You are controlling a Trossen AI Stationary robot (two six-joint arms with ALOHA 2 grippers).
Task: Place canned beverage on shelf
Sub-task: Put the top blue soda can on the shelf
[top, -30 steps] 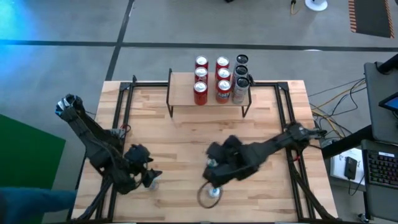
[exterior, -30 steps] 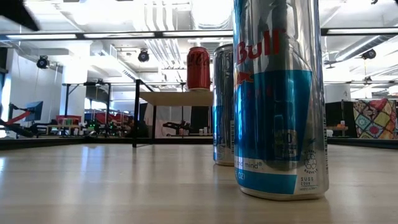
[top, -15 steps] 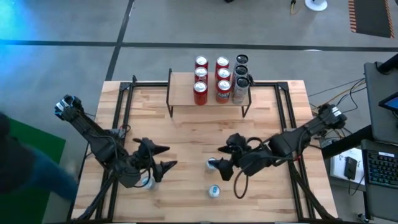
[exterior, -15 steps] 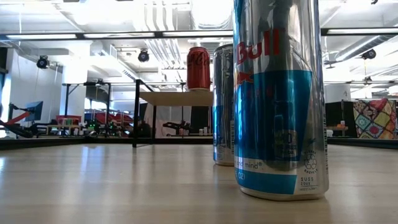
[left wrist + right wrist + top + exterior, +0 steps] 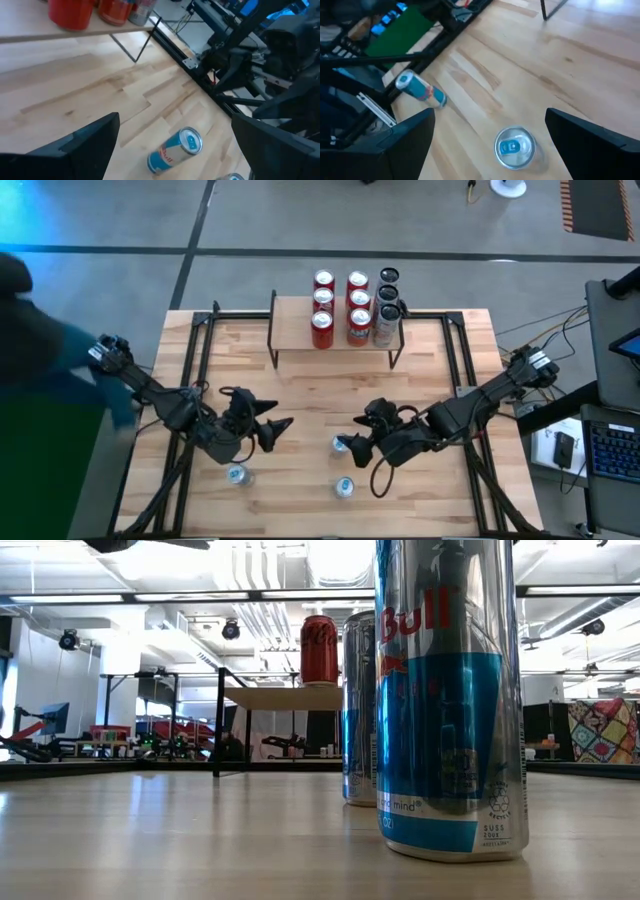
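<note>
shelf [image 5: 338, 328] right half: packed with cans [image 5: 355, 308]
shelf left half: partly bare
beside right gripper [image 5: 368, 442]: blue cans [image 5: 343, 487]
ahead of left gripper [image 5: 277, 431]: open table [image 5: 300, 390]

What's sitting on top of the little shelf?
The shelf holds six red cans and three silver cans in rows. Whatever sits under it is hidden from above.

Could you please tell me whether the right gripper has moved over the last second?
Yes. The right gripper, its jaws open, has turned almost in place; it now sits by a standing silver-and-blue can.
</note>
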